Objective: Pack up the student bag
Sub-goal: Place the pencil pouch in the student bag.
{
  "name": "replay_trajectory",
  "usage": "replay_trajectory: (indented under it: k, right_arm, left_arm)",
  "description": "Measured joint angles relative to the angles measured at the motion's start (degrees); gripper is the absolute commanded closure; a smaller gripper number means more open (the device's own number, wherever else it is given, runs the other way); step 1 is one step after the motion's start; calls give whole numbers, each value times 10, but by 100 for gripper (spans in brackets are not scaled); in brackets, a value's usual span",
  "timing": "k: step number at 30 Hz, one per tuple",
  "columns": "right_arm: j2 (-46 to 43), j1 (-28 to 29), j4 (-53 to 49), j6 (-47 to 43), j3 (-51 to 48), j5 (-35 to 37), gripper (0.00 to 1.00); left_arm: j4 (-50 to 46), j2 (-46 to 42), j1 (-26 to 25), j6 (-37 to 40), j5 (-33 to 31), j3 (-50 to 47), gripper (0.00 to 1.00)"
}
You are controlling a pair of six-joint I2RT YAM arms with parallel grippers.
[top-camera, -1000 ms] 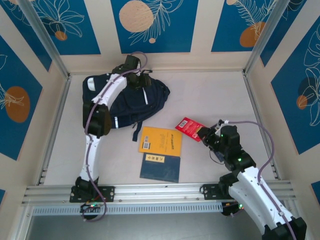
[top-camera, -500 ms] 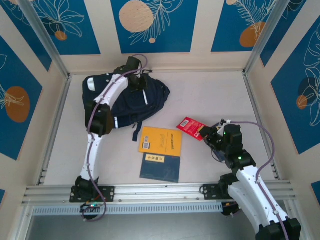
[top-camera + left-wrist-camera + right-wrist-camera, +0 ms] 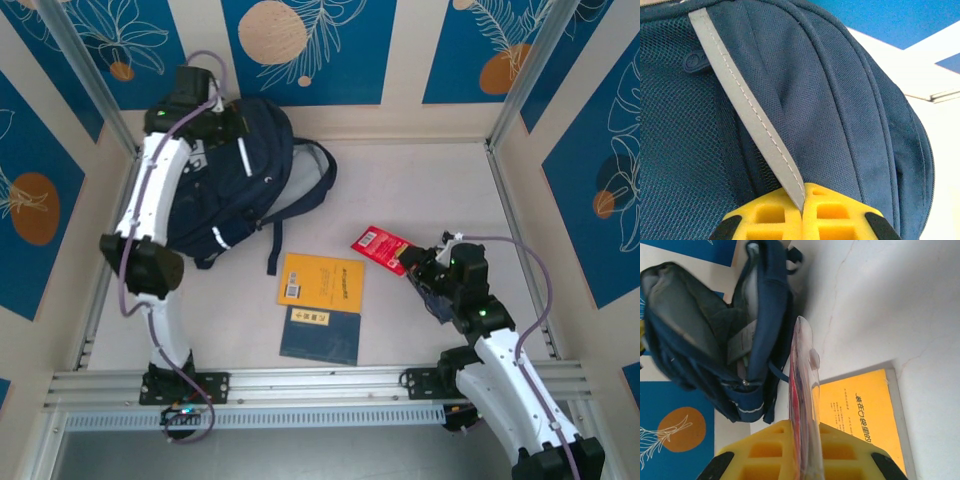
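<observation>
Setting: robot test cell, laboratory type.
- Pale tabletop, walled on three sides.
- Cream walls carry blue printed panels with orange discs and leaf outlines.
- Aluminium frame posts at upper left and upper right.
- Metal rail runs along the bottom edge, with the left arm base and right arm base bolted on.

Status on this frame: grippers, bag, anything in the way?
Left gripper shut on student bag, mouth open. Right gripper shut on red packet. Yellow book, navy booklet flat on table near bag.
</observation>
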Motion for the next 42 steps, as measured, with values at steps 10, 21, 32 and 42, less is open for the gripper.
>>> replay_trajectory:
  k: [10, 21, 32, 42]
  right_arm:
    - [-5, 0, -15, -12, 20, 0, 100]
    - [-30, 0, -48, -65, 103, -12, 100]
    - [124, 84, 71, -31, 95, -121, 100]
    - [308, 173, 220, 2, 108, -110, 100]
  left_arm:
    - [-15, -181, -2, 34, 75, -172, 100]
    - [34, -276, -52, 36, 178, -359, 100]
    - [41, -281, -73, 40, 195, -372, 100]
    - [45, -293, -73, 39, 216, -379, 100]
